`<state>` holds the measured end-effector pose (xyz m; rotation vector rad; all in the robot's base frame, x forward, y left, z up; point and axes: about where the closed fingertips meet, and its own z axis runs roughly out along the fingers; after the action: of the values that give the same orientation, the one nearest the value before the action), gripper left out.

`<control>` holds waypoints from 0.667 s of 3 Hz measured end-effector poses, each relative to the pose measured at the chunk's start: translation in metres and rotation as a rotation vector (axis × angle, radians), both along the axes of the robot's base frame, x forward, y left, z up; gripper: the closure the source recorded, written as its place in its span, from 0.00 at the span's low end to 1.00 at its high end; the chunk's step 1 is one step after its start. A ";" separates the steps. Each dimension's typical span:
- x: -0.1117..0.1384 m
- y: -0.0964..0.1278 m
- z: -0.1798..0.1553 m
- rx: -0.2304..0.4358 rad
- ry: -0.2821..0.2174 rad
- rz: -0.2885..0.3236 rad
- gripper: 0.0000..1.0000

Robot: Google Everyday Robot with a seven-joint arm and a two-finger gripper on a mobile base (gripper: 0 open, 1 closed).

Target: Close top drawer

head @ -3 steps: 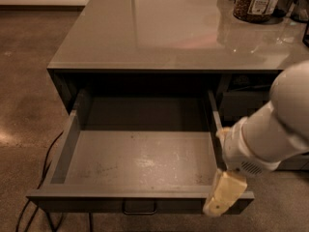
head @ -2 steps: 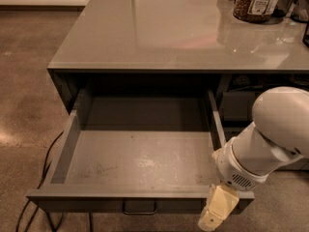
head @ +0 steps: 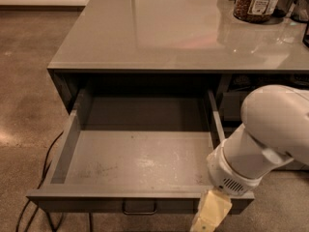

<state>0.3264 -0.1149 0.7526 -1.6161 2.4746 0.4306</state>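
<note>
Camera view: your gripper (head: 211, 215) has dropped left, now just outside the front of the top drawer (head: 140, 163), fully open under the desk (head: 169, 33). Spread or pressed together, you cannot tell. It seems placed to push.

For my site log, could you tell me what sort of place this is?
Probably a kitchen: a glossy grey countertop carries a clear jar of brown contents, above the open, wide dark grey top drawer. The pale gripper hangs at its front right corner.
</note>
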 end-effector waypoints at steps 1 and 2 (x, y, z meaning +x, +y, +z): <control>-0.035 0.031 0.015 -0.044 0.030 0.018 0.00; -0.075 0.060 0.014 -0.132 0.085 0.039 0.00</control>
<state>0.2515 -0.0553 0.7663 -1.7334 2.5874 0.3545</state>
